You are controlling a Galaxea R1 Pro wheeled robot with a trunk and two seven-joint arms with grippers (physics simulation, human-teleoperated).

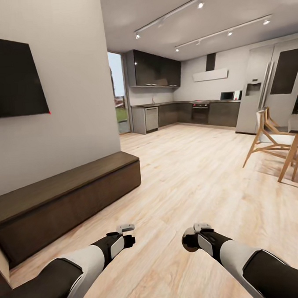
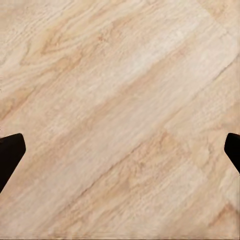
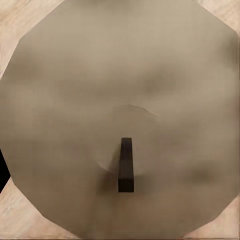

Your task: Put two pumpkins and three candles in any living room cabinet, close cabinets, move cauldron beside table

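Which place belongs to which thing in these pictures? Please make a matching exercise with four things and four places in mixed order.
Things:
1. cabinet
2. chair
3. candle
4. television

Places:
a. hanging on the wall, above the long low wooden unit
b. held in the right hand, its top and wick close to the wrist camera
c. on the floor along the wall, at the left of the head view
d. standing on the floor at the right of the head view

Right pairs: 1-c, 2-d, 3-b, 4-a.
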